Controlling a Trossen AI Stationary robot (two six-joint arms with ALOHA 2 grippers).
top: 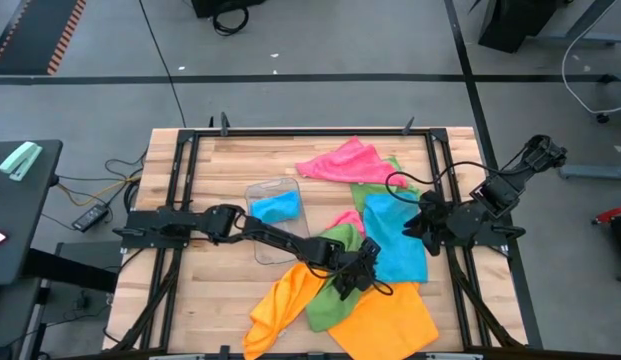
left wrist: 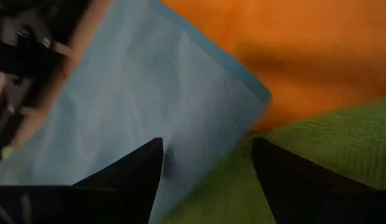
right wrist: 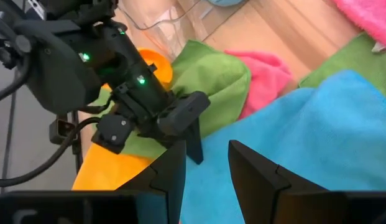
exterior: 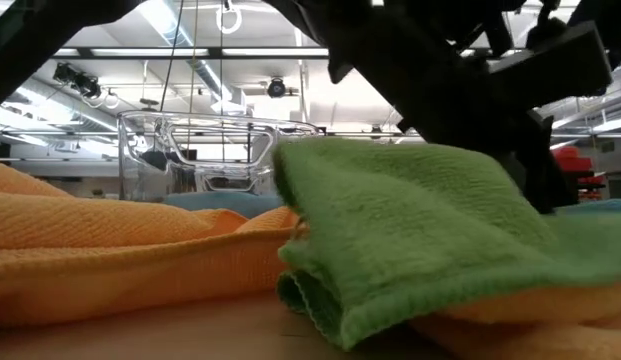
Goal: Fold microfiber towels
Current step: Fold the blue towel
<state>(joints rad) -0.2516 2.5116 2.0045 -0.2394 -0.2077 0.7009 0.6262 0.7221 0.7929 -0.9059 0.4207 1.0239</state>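
1. Step in hand, as I judge it: picking one cloth out of the heap, before any fold. I see the microfiber towels lying jumbled at the table's near right, two of them mostly flat.

2. Left gripper (top: 358,272) hangs over the pile where the green towel (top: 328,300), the sky-blue towel (top: 398,240) and the orange towel (top: 385,318) meet. Its fingers (left wrist: 127,177) stand spread wide with nothing between them; the tips are low over the blue-green seam.

3. Right gripper (top: 418,222) sits at the far right edge of the blue towel. Its fingers (right wrist: 171,171) are parted part-way over blue cloth; I see nothing pinched between them.

4. Other cloths: a pink towel (top: 340,162) lies at the far side, a second bit of pink (right wrist: 264,81) is tucked between green and blue, and one small blue cloth (top: 276,206) rests inside the clear plastic tray (top: 258,190).

5. Materials: short looped pile, soft and limp, thick rolled folds visible in the low view on the green towel. I expect it to drape and snag on neighbours. The tray is rigid and transparent; the table (top: 220,290) is bare pale wood planks.

6. Next move calls for, in my judgement: closing on a single layer at an edge or corner, then lifting clear so the overlapped cloths do not come along.
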